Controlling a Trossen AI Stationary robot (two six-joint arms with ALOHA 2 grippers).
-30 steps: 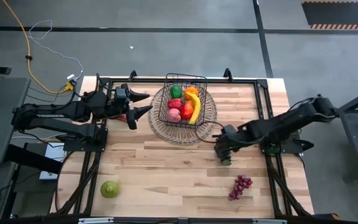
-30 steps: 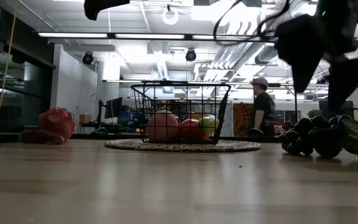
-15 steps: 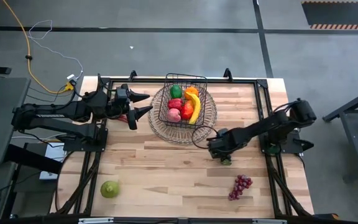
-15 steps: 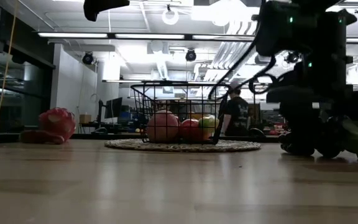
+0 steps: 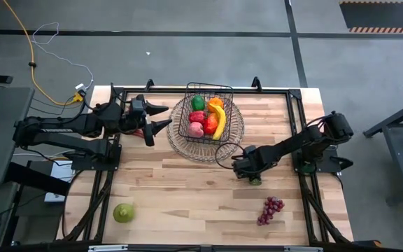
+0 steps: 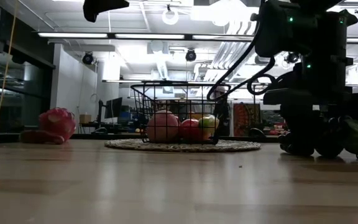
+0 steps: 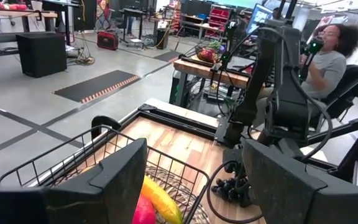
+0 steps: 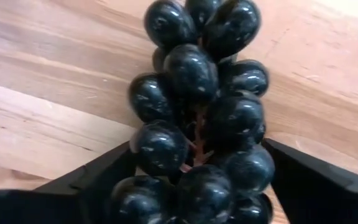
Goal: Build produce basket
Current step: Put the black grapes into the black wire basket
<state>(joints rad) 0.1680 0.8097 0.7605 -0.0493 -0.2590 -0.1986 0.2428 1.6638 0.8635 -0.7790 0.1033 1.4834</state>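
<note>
A pale wooden counter fills mid-frame. Right of centre, the right hand straddles the dark grape bunch, fingers apart, unclenched. Best to close low on the cluster. The left hand waits released, directly left of the wire basket.

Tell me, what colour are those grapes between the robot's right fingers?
Glossy black, the dark grape bunch on the pale wooden table; the right wrist view shows it best.

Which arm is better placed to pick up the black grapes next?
Right. Its tool already straddles the black grape bunch on the table, fingers either side. The left tool hovers beyond the basket.
</note>
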